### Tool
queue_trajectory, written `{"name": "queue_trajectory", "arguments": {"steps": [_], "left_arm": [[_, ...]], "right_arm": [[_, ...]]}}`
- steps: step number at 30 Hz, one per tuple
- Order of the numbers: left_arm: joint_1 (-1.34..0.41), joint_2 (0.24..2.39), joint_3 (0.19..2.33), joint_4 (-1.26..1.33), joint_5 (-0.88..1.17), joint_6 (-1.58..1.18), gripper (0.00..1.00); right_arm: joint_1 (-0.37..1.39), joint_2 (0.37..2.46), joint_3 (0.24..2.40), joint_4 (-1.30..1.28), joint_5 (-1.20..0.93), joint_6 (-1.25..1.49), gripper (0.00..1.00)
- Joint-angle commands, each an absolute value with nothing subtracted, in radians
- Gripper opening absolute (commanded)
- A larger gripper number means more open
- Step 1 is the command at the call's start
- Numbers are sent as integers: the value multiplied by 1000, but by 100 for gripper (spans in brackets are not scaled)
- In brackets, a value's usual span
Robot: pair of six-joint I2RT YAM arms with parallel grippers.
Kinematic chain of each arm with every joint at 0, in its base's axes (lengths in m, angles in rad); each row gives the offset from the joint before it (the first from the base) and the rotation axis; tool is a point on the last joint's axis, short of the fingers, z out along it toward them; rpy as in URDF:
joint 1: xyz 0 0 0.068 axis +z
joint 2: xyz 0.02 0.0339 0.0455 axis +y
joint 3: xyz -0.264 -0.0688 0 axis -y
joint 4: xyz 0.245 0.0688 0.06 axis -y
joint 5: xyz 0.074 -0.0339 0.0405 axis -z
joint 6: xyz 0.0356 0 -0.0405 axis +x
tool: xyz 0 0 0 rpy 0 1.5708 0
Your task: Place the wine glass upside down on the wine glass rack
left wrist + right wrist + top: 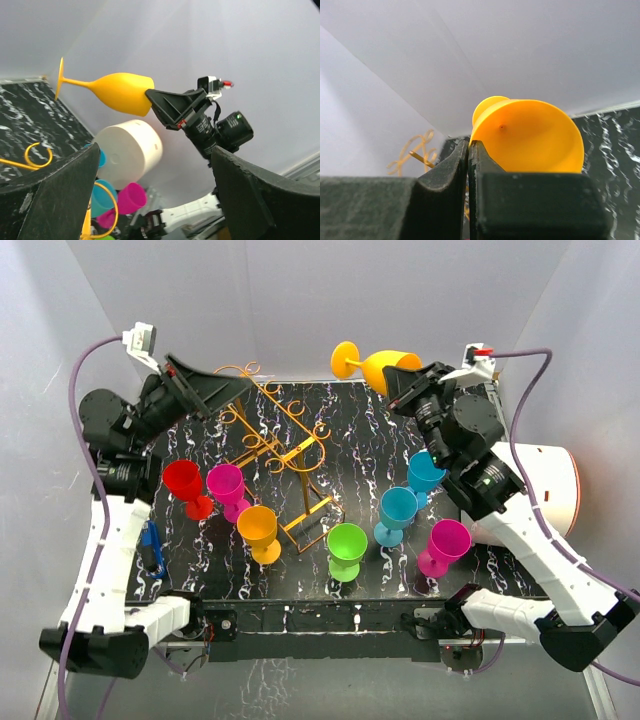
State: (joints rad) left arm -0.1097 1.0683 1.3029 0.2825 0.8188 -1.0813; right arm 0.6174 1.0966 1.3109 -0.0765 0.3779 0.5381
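Observation:
My right gripper (405, 388) is shut on the rim of a yellow wine glass (372, 366). It holds the glass on its side high above the table's far edge, foot to the left. The glass also shows in the left wrist view (117, 91) and in the right wrist view (530, 136), with the rim pinched between the jaws. The golden-orange wire rack (270, 440) stands at the back left of the table. My left gripper (215, 388) is open and empty, raised above the rack's left end.
A red glass (186, 486), a magenta glass (228, 488) and an orange glass (260, 530) stand left of the rack. A green glass (346, 548), two blue glasses (397, 512) and a pink glass (442, 545) stand to the right. A white cylinder (535, 490) lies at the right edge.

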Motion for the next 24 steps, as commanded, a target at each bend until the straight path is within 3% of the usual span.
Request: {"name": "queue_trajectory", "arguments": {"steps": [1,6,8,24], "left_arm": [[-172,1147,1352,378,818,-1273,91],[-316,1223,1402,347,685,-1262,92],[-347,1250,1416,348,630,-1296,98],[-440,1285,1414,364,252,-1377,99]], "right_arm": [[621,1036,1275,181,321,663,0],[621,1032,1244,290,277,750,0],[620,1043,1251,302,256,774,0],[621,1131,1330,332,89,905,0]]}}
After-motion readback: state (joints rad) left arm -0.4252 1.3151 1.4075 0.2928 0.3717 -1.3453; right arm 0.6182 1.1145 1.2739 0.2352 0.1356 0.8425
